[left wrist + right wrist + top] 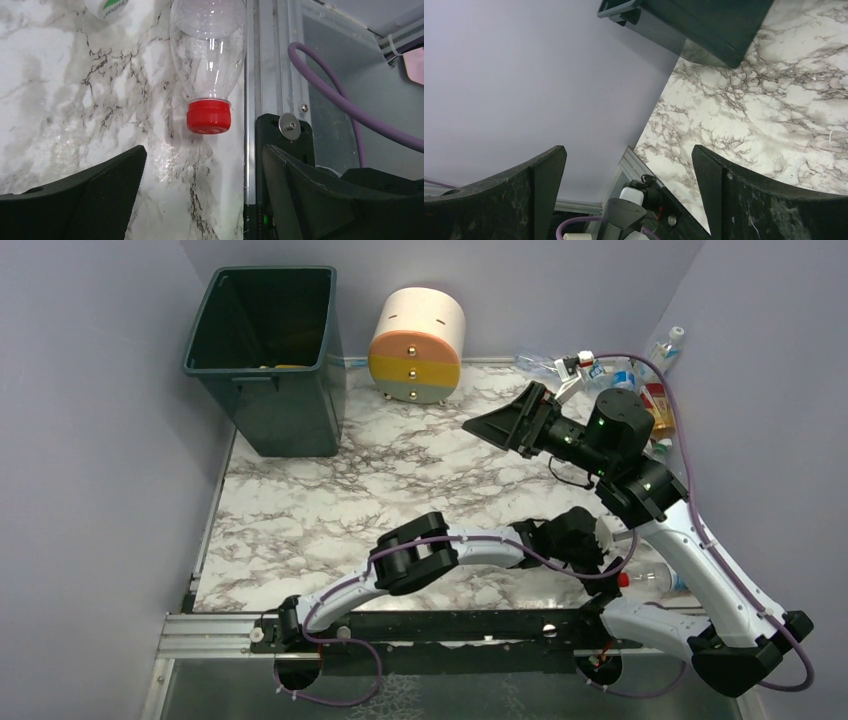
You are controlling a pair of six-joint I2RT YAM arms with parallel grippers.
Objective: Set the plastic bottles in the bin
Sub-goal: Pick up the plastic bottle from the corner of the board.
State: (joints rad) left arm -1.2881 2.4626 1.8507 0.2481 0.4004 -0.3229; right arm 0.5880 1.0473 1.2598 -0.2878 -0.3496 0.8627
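Note:
A clear plastic bottle (209, 60) with a red cap (209, 116) lies on the marble table by its near right edge, cap toward my left gripper (205, 165). That gripper is open and empty, with the cap just beyond its fingertips. The same bottle shows in the top view (655, 578). My right gripper (500, 412) is open and empty, held up in the air over the back right of the table and pointing left. The dark green bin (265, 350) stands at the back left; it also shows in the right wrist view (689, 22). Several more bottles (628, 375) lie heaped in the back right corner.
The round cream, yellow and grey drawer unit (417, 345) stands at the back, right of the bin. A bottle with a green label (107, 6) lies just past the red-capped one. A metal rail (250, 100) and a purple cable (340, 105) run along the table's near edge.

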